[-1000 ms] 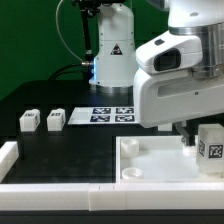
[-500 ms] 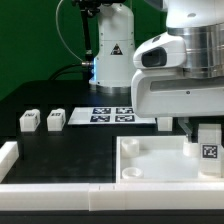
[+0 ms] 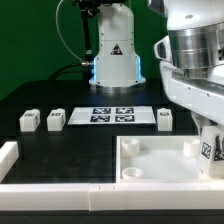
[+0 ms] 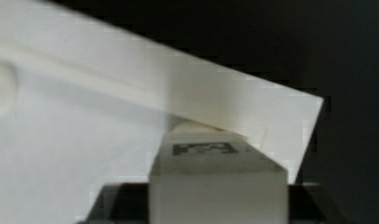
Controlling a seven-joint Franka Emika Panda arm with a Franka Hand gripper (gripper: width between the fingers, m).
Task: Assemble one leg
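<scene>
Bench, from the exterior view's left to right: first spare leg, second spare leg, marker board, third spare leg, all well apart from me. The tabletop tray has nothing loose in it. My pincer is clamped on the leg, long axis upright, directly under me at the tabletop's near corner on the exterior view's right. Next move looks like letting go; can't tell if it's seated.

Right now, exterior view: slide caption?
Gripper holds a leg at the tabletop corner on the exterior view's right; three more legs lie loose behind.
</scene>
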